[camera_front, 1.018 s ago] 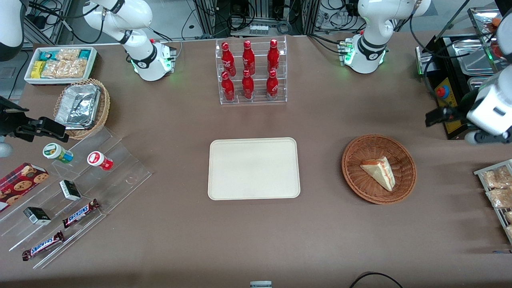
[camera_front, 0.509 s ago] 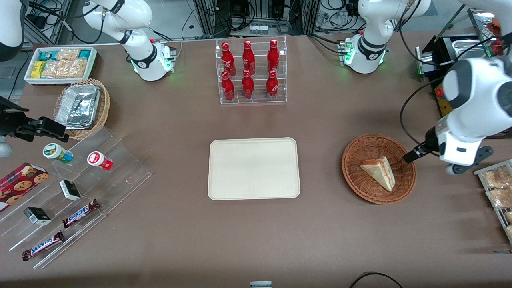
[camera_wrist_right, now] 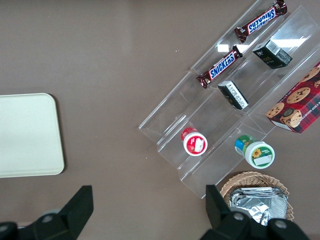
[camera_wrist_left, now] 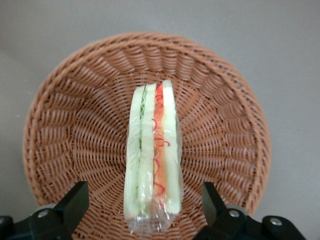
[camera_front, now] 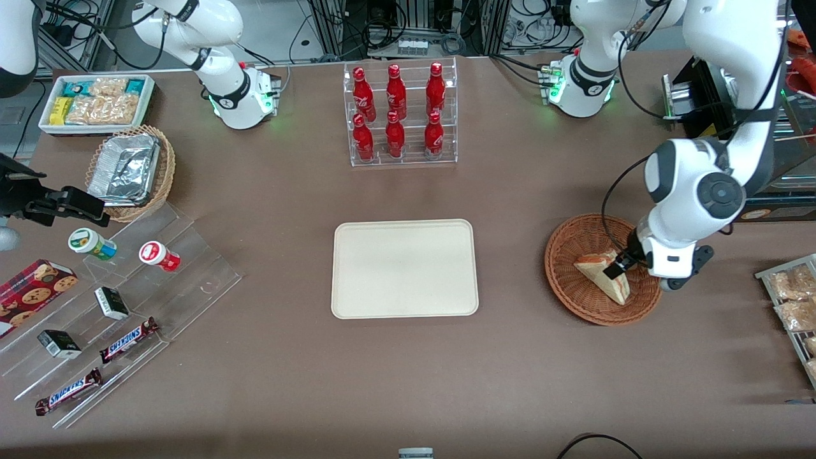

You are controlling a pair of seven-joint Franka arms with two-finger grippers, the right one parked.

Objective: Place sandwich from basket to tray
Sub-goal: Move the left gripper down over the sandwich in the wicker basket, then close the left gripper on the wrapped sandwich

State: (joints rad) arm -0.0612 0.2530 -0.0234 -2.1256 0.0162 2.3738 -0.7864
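1. We see the sandwich [camera_wrist_left: 152, 160] lying in the basket [camera_front: 577, 296], filling edge up, still in clear wrap.
2. The end effector [camera_wrist_left: 145, 212] hangs just above the sandwich, its fingers [camera_wrist_left: 75, 200] spread wide to either side, holding nothing.
3. The tray [camera_front: 404, 268] lies on the desk [camera_front: 408, 370] beside the basket, toward the parked arm's end, nothing on it.

I see a brown table [camera_front: 268, 210]. On it sit the tray [camera_front: 404, 268] and the basket [camera_front: 574, 280]. The gripper [camera_front: 617, 268] hangs over the basket, fingers spread.
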